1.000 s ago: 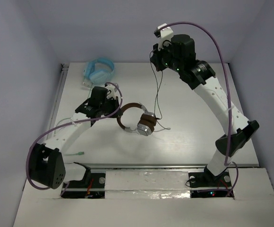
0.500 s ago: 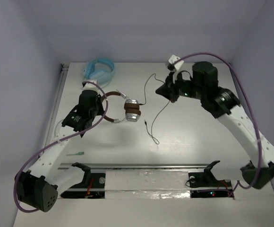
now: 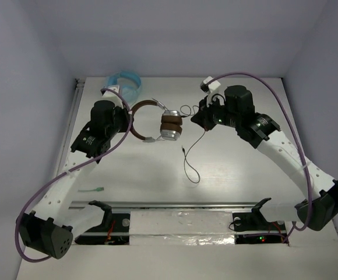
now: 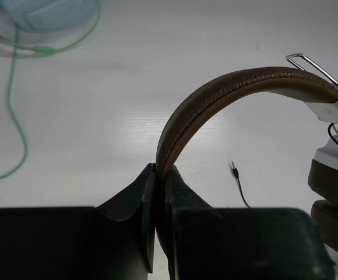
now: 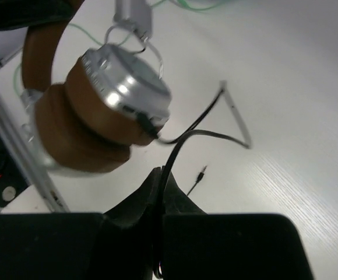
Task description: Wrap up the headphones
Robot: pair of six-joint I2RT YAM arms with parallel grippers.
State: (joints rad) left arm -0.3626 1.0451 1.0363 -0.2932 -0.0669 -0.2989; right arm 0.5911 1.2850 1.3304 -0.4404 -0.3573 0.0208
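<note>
The brown headphones (image 3: pixel 169 125) hang above the table between the arms, their silver earcups (image 5: pixel 125 87) pressed together. My left gripper (image 3: pixel 126 119) is shut on the brown headband (image 4: pixel 215 96), seen close in the left wrist view (image 4: pixel 159 172). My right gripper (image 3: pixel 197 115) is shut on the thin black cable (image 5: pixel 183 143) a short way from the earcup, seen close in the right wrist view (image 5: pixel 162 174). The cable (image 3: pixel 193 143) hangs down from there and its plug end (image 3: pixel 183 153) lies on the table.
Light blue headphones (image 3: pixel 124 81) with a green cable (image 4: pixel 14 111) lie at the back left. A small green piece (image 3: pixel 93 190) lies near the front left. A metal rail (image 3: pixel 70 125) runs along the table's left edge.
The left gripper moved toward the back, the right one toward the front. The headphones went up and a little left with the left gripper. The right gripper came in closer to the earcups, shortening the cable between them.
</note>
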